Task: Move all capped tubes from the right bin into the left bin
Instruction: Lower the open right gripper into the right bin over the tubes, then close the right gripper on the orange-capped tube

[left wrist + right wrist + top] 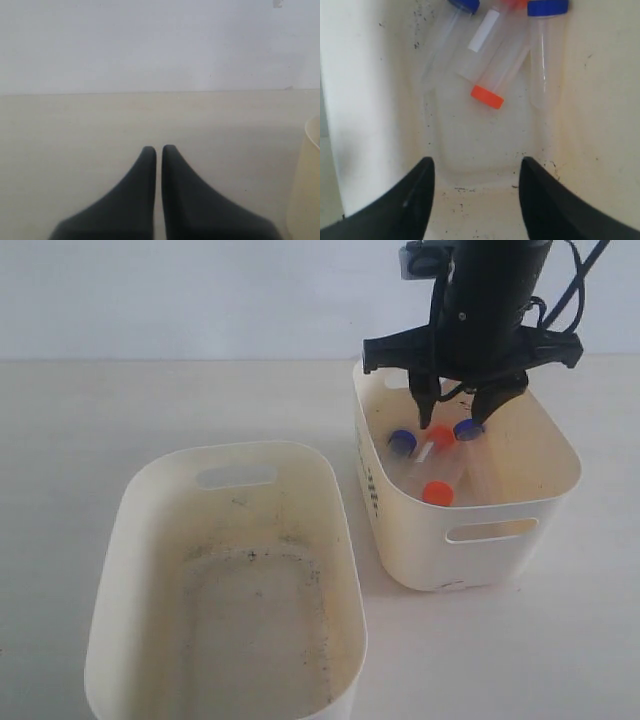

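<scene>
The right bin (pixel 500 530) holds the capped tubes: two with dark blue caps (pixel 402 440) (pixel 468 428) and two with orange-red caps (pixel 440 435) (pixel 437 492). My right gripper (pixel 455 412) hangs open inside this bin, just above the tubes and gripping none. In the right wrist view the gripper (pixel 477 167) stands over the bin's speckled floor, short of an orange-capped tube (pixel 487 96) and a blue-capped tube (pixel 547 7). The left bin (pixel 140 540) holds no tubes. My left gripper (pixel 159 149) is shut on nothing above the table, outside the exterior view.
The two bins stand side by side on a pale tabletop (pixel 120 410), with a narrow gap between them. A cream bin wall (pixel 305 190) shows at the edge of the left wrist view. A light wall (pixel 200 290) backs the table.
</scene>
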Robot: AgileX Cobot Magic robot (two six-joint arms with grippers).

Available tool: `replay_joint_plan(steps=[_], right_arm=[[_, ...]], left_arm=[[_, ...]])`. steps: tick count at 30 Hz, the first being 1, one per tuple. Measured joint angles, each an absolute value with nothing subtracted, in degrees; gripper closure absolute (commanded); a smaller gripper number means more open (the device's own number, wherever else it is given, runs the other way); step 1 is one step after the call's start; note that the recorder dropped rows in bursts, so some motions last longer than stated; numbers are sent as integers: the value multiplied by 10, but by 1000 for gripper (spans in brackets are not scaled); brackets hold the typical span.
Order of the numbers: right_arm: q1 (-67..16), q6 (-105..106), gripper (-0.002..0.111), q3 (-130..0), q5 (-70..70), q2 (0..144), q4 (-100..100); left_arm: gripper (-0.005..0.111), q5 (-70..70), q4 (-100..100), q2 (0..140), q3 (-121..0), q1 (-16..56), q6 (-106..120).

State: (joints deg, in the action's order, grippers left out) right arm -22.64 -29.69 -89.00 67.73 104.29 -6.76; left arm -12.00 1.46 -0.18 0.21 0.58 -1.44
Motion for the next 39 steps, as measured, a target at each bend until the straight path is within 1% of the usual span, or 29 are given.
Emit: replay_joint_plan(steps=[6,22,39], right_arm=[[-226,-334,54,-890,696,1067,-64],[-226,-362,54,-890,689,1123,-64],[-197,-315,54,-890,656,1138,-38]], left_arm=[[102,-120,15,-2,2,6,-14],[102,-120,15,-2,2,6,-14],[102,-120,15,-2,2,6,-14]])
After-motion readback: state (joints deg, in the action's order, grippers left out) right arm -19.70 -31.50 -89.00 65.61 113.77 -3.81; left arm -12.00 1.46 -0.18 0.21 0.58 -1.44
